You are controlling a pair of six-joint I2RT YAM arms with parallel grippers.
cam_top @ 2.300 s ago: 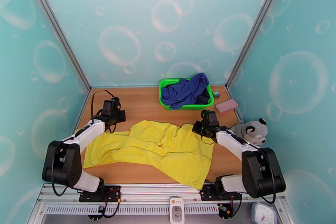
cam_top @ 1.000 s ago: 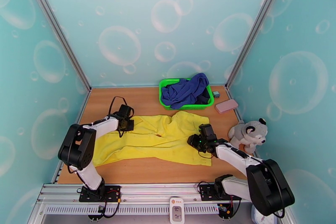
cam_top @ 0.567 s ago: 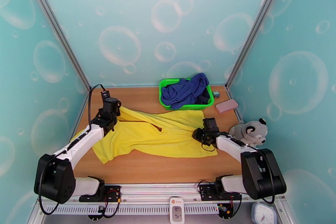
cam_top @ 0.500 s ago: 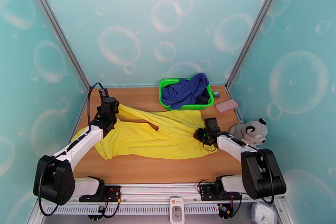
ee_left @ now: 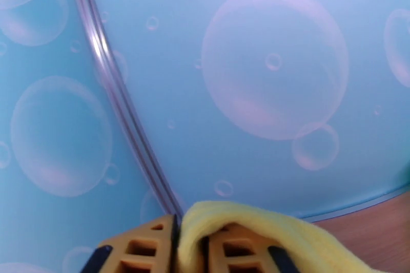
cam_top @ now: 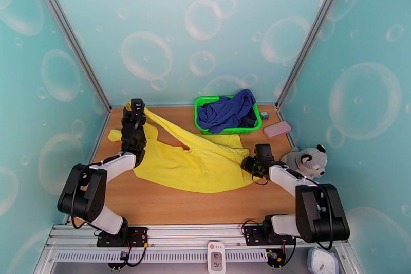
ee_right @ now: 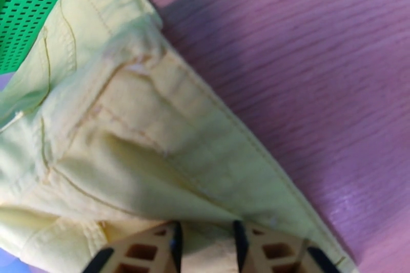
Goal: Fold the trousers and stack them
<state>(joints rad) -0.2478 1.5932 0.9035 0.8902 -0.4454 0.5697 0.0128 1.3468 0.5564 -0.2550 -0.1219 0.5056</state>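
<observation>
Yellow trousers (ee_right: 128, 130) pinched in right gripper (ee_right: 205, 230), green basket (ee_right: 25, 7) corner top-left, wooden table (ee_right: 318, 64)

White arms (cam_top: 110, 164), black joints, tan latticed end effector fingers (ee_left: 138, 247).

Table (cam_top: 169, 208): light wood top, near strip bare. Yellow trousers (cam_top: 195, 164) lie rumpled across the middle, left of centre to the right side. One strip rises off the surface toward the far left corner. Green basket (cam_top: 231, 130) at far edge, right of centre, just behind the trousers. Small grey block (cam_top: 264, 115) just beside the basket's right end. Pink block (cam_top: 277, 129) near far right corner. Grey-and-white plush toy (cam_top: 307, 161) at right edge.
</observation>
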